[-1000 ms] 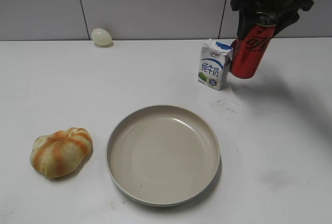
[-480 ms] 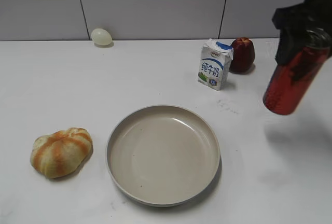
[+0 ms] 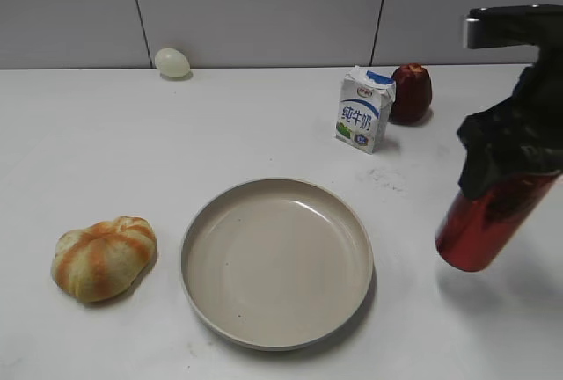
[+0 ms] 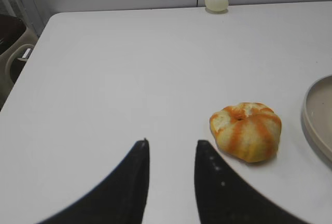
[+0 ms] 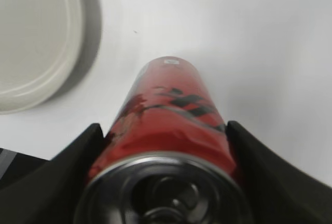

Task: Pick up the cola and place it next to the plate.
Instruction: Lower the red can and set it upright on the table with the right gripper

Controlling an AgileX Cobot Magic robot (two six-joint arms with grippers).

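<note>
The cola (image 3: 479, 226), a slim glossy red can, hangs tilted in my right gripper (image 3: 510, 160), held a little above the table to the right of the plate (image 3: 277, 261). The right wrist view shows the can (image 5: 166, 115) from its silver top, clamped between both black fingers, with the plate's beige rim (image 5: 67, 42) at upper left. The plate is large, round and beige, at the front centre. My left gripper (image 4: 171, 146) is open and empty over bare table, left of the bun.
A white-and-blue milk carton (image 3: 363, 109) stands behind the plate with a dark red fruit (image 3: 411, 92) beside it. An orange-striped bun (image 3: 103, 257) lies left of the plate, also in the left wrist view (image 4: 246, 130). A pale egg (image 3: 172, 62) sits at the back wall.
My right gripper has carried the cola from beside the milk carton forward and to the right, keeping it at about the same height above the table right of the plate. The red fruit is now uncovered.
</note>
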